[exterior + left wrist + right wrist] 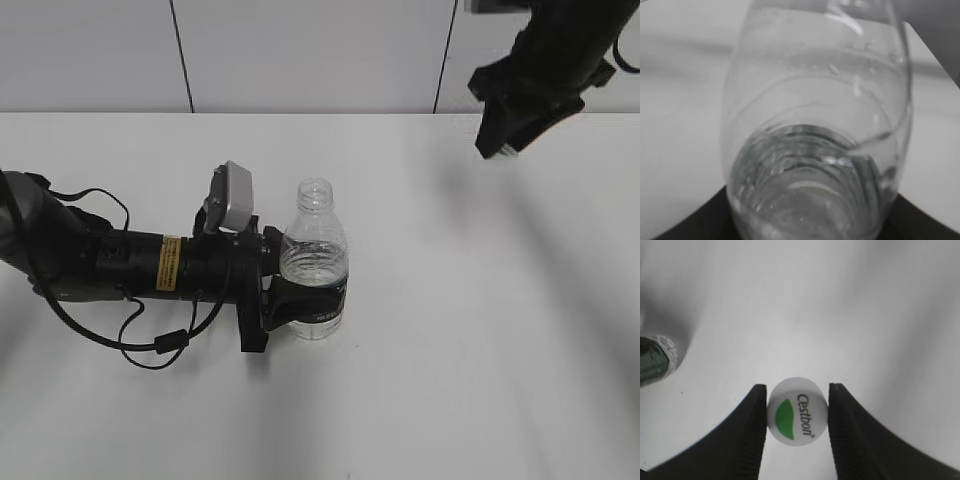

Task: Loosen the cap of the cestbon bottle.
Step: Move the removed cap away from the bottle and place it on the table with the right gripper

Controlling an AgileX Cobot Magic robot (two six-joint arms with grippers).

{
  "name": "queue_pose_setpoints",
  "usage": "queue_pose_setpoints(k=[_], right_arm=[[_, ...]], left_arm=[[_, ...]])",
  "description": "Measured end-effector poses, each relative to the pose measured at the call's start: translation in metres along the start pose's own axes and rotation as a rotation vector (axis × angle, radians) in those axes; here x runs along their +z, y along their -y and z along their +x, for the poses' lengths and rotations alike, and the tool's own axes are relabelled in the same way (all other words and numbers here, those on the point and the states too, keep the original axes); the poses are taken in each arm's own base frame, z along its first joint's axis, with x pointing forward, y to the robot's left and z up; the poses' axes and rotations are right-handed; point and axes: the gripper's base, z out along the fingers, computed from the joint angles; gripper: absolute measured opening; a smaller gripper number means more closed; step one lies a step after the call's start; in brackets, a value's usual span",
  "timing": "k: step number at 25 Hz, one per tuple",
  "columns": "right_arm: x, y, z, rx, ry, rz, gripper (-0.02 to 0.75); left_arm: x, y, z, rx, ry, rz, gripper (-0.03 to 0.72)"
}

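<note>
A white table (480, 380) fills most of the exterior view, with a pale panelled wall (300, 55) along the top edge. The left arm (120, 265) lies low across the left of the frame, a grey camera block (232, 197) on its wrist, and the left gripper (305, 305) is clamped around the lower body of the cestbon bottle (315, 250), which stands upright just left of centre with its neck open and uncapped. In the left wrist view the clear bottle fills the frame, the dark jaws showing only at the bottom corners. The right gripper (500, 135) hangs in the upper right of the exterior view, well apart from the bottle. In the right wrist view its two dark fingers (752, 440) pinch the cap (797, 415) between them at lower centre, green leaf mark and "Cestbon" lettering facing the camera.
</note>
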Motion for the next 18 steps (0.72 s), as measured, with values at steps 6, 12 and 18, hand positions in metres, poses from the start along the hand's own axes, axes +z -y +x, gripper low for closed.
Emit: queue_pose_setpoints(k=[6, 12, 18], right_arm=[[0.048, 0.016, 0.03, 0.158, -0.043, 0.017, 0.293], [0.086, 0.022, 0.059, 0.253, -0.069, 0.079, 0.291], [0.092, 0.031, 0.066, 0.27, -0.069, 0.188, 0.291]], left_arm=[[0.0, 0.0, 0.0, 0.0, -0.001, 0.0, 0.363], [0.0, 0.0, 0.0, 0.0, 0.0, 0.0, 0.363], [0.0, 0.0, 0.0, 0.0, 0.0, 0.0, 0.363]])
